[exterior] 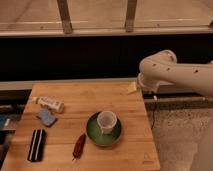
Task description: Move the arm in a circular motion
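The cream-white arm [175, 75] reaches in from the right edge, with a bulbous joint over the table's far right corner. Its tip, the gripper [132, 88], hangs well above the back right edge of the wooden table [120, 100]. It is apart from every object on the table.
On the table stand a white cup [106, 121] on a green plate [92, 134], a red chili-like object [79, 145], a black striped item [36, 145], a blue sponge [47, 117] and a white bottle lying flat [50, 103]. A dark wall and rail run behind. Speckled floor lies at right.
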You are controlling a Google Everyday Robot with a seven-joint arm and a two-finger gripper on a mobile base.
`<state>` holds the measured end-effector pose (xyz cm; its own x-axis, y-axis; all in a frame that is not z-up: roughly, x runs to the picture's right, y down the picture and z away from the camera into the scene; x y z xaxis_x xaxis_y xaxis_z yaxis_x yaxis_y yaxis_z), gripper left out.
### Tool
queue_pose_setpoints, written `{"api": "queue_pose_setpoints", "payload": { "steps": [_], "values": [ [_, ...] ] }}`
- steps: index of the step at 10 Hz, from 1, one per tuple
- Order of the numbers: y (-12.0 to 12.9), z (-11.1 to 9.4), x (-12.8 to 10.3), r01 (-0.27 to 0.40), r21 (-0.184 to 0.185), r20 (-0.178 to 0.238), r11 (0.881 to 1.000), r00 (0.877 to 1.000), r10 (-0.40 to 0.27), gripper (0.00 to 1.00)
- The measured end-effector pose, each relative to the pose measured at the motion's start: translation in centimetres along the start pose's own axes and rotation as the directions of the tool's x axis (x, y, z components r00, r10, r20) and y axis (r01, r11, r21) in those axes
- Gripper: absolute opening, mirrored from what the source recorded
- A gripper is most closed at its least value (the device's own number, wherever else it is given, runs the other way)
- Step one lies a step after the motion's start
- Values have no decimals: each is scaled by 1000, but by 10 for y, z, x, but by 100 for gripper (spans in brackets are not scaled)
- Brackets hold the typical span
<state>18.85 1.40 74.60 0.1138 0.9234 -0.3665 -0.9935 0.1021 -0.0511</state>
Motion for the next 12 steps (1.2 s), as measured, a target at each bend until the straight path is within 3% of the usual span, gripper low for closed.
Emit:
{"api": "queue_pose_setpoints", "payload": {
  "steps": [10,12],
  "values": [
    [0,0,0,0,0,0,1000,1000,0,80],
    [0,-3,-4,13,0,19,1000,1000,-13,80]
  ]
}}
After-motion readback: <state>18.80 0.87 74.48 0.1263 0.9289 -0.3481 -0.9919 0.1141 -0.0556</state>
